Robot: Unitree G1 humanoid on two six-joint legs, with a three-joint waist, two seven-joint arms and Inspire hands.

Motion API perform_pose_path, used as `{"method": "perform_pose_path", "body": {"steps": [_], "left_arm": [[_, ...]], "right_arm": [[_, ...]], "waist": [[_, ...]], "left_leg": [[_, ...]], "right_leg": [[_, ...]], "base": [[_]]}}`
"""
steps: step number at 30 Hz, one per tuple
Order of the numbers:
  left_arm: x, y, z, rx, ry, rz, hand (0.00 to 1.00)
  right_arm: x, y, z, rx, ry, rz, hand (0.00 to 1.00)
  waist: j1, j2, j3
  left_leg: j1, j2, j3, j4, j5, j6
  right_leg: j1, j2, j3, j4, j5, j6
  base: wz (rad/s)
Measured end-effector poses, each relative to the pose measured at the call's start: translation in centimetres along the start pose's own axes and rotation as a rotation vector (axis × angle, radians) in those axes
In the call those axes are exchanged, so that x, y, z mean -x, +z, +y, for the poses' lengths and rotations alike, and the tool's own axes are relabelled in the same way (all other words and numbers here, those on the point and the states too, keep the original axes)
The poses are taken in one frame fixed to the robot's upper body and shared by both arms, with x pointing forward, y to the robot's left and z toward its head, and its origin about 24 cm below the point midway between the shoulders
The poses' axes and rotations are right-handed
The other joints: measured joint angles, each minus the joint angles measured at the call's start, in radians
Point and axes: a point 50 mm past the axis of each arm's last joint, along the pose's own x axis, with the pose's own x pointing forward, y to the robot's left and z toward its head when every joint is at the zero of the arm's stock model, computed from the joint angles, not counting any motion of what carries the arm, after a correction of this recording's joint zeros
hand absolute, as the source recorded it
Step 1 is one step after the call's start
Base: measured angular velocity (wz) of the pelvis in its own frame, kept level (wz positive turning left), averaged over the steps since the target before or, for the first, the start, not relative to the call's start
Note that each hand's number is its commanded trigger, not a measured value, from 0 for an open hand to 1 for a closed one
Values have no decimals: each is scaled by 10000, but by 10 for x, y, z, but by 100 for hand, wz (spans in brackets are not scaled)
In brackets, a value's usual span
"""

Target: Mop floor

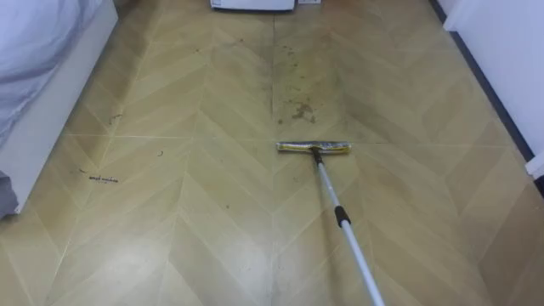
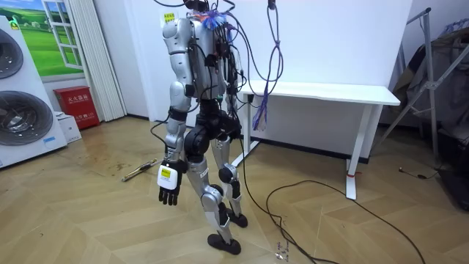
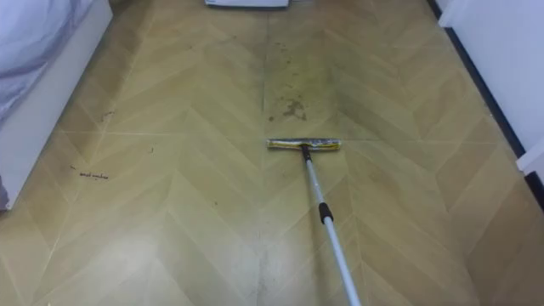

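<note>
On the floor (image 1: 204,221), mid-width, the mop head (image 1: 313,147) lies flat just short of the dirt patch (image 1: 297,109). Push the handle (image 1: 344,223) straight ahead, head kept flat. The left hand (image 2: 168,185) hangs open; what holds the handle cannot be told.

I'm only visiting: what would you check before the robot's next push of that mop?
1. Yellow flat mop head flat on the wooden herringbone floor: ok.
2. Brown dirt patch wiped: not ok, it lies just beyond the head.
3. Dark scraps near the white bed frame cleared: not ok.
4. Grip on the silver mop handle: cannot tell.
5. Left hand clear of the mop: ok, hanging open at its side.
</note>
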Motion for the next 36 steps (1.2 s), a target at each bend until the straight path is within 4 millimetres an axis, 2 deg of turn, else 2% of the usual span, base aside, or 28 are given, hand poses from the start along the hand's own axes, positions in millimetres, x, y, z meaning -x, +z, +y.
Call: {"method": "perform_pose_path", "body": {"steps": [6,13,14,18,21,26,29,36], "left_arm": [[-1,5,-2,215,-167,-118,0],[-1,6,-2,304,-163,-118,0],[-1,6,-2,301,-164,-137,0],[-1,7,-2,304,-154,-134,0],[-1,7,-2,328,-124,-96,0],[-3,26,-2,308,-111,-363,0],[-4,30,-4,315,-144,-304,0],[-5,39,-9,328,-287,-436,0]], "right_arm": [[0,-3,1,-136,47,119,100],[0,-4,1,-209,48,261,100],[-1,-1,0,-205,24,194,100],[-1,1,0,-307,14,166,100],[-1,3,-1,-457,-24,169,100],[-2,13,3,-981,-179,-6,100],[-2,19,1,-1262,-338,-67,100],[-1,26,-6,-1674,-555,-339,100]], "waist": [[1,4,-21],[51,-1,29],[54,4,-4],[63,28,-12],[84,-17,-45],[48,-77,-50],[67,8,8],[55,212,22]], "left_leg": [[-24,-6,-4,59,1,1],[-108,-5,0,68,0,0],[-188,-6,2,86,1,0],[-394,-5,-1,190,1,0],[-798,-8,-29,331,2,-1],[-1794,-34,-294,697,6,-6],[-2197,-45,-388,798,22,-26],[-3265,-49,-452,1045,91,-72]], "right_leg": [[8,-3,23,-9,-1,3],[-66,-9,25,-18,-2,4],[-151,-13,23,2,-1,3],[-312,-16,18,29,8,-8],[-705,-47,-27,193,10,-17],[-1404,-97,-397,213,59,-79],[-1702,-84,-491,213,83,-95],[-2779,-175,-711,500,75,-114]], "base": [[0],[0],[0],[0],[2],[17],[15],[7]]}}
